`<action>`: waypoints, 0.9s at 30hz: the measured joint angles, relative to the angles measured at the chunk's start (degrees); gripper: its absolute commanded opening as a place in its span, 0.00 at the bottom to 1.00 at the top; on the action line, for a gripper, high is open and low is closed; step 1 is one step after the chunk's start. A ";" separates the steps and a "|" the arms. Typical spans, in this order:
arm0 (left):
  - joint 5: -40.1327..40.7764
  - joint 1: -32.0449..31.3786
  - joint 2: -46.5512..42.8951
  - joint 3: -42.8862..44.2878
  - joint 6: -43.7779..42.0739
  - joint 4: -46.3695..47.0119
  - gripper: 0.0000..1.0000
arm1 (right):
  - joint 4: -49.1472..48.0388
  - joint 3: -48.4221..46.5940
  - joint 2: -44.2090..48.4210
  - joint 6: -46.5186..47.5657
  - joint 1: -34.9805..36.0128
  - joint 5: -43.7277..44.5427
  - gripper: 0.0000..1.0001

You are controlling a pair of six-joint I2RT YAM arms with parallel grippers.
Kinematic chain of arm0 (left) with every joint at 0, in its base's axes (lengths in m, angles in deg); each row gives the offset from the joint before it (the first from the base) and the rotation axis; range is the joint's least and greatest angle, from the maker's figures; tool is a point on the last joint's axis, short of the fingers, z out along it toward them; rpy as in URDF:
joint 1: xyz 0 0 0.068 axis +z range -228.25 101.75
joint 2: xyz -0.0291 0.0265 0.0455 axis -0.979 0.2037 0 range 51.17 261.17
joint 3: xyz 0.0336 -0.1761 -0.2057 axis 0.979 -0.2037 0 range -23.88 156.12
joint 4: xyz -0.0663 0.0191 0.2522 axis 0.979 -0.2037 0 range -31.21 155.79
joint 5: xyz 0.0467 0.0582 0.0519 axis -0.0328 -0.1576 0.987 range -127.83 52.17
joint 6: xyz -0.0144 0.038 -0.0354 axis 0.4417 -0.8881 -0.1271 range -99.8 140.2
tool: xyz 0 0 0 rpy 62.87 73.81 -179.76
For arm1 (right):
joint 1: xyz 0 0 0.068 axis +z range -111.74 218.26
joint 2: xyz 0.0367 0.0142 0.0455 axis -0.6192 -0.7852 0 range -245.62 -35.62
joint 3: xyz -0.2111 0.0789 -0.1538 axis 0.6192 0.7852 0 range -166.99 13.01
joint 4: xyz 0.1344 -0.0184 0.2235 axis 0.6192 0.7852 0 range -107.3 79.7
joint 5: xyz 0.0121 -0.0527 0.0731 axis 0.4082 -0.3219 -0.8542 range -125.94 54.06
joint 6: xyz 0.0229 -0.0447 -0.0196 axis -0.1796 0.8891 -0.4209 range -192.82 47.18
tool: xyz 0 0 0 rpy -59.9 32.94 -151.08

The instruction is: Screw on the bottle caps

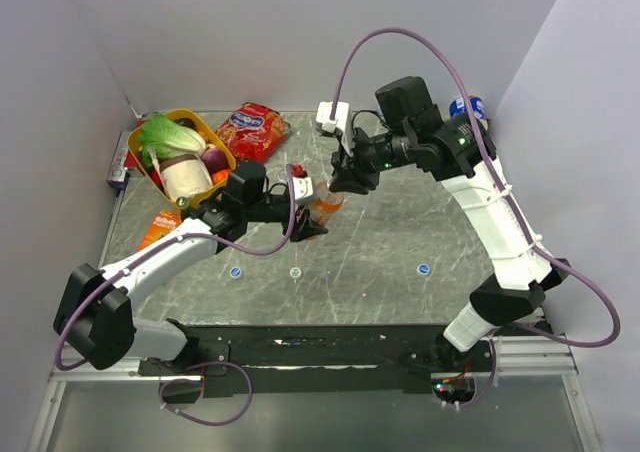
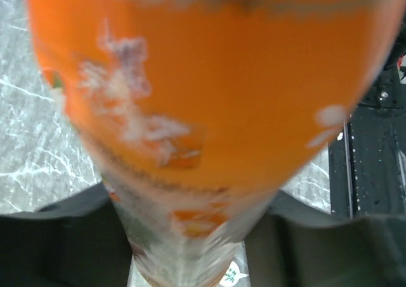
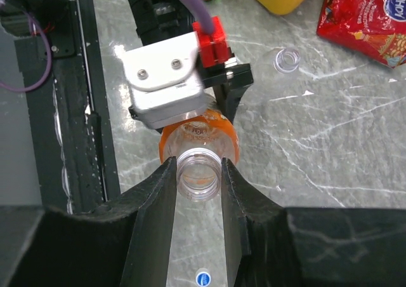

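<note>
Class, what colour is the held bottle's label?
The label on the bottle is orange with whitish marks; left wrist view shows it best.

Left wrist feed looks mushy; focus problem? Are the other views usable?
Left wrist: orange bottle too close, blurred, filling the frame. Right wrist: sharp on its open neck, between the fingers of the right tool. Top external: evenly lit, in focus.

Robotics lab test cell, plain pale walls point(image 1: 300, 42) around a grey marbled tabletop point(image 1: 380, 252), left arm point(image 1: 160, 257) and right arm point(image 1: 505, 237) mounted at its near edge, purple cables point(image 1: 395, 31) trailing
</note>
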 measured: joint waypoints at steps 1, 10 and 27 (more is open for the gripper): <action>-0.31 0.02 0.00 0.00 -0.28 0.07 0.47 | -0.63 0.37 0.13 -0.26 -0.17 -0.39 0.00; 3.67 0.81 -0.68 4.68 -3.91 -10.75 0.37 | -11.15 15.82 9.77 -3.30 -3.41 -2.60 0.83; 19.10 19.87 -27.63 8.13 9.38 -16.63 0.01 | -11.85 26.58 5.38 15.30 -1.64 -5.66 0.78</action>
